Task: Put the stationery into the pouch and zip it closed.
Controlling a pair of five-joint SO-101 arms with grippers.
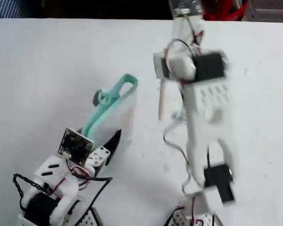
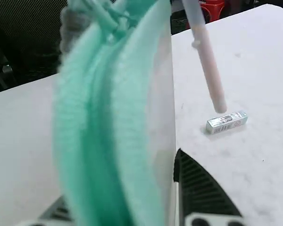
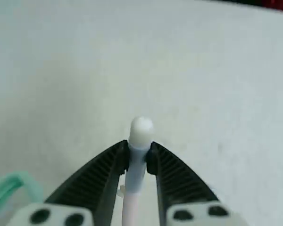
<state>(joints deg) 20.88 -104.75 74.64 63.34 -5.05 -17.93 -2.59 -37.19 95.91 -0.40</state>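
Observation:
A clear pouch [image 1: 115, 113] with a teal zipper [image 2: 108, 117] stands on its edge on the white table. My left gripper [image 1: 111, 143] is shut on the pouch's near end, and one black finger [image 2: 198, 188] lies against its clear side. My right gripper [image 3: 137, 147] is shut on a white pen [image 3: 140, 134]. The pen [image 1: 162, 99] hangs upright above the table, just to the right of the pouch's opening [image 2: 207, 66]. Below the pen's tip a small silver box [image 2: 226, 122] lies flat on the table [image 1: 178, 114].
The white table [image 1: 47, 70] has open surface to the left of and behind the pouch. Cables trail from both arm bases at the front edge [image 1: 179, 150]. Red and dark objects sit beyond the table's far edge [image 1: 221, 12].

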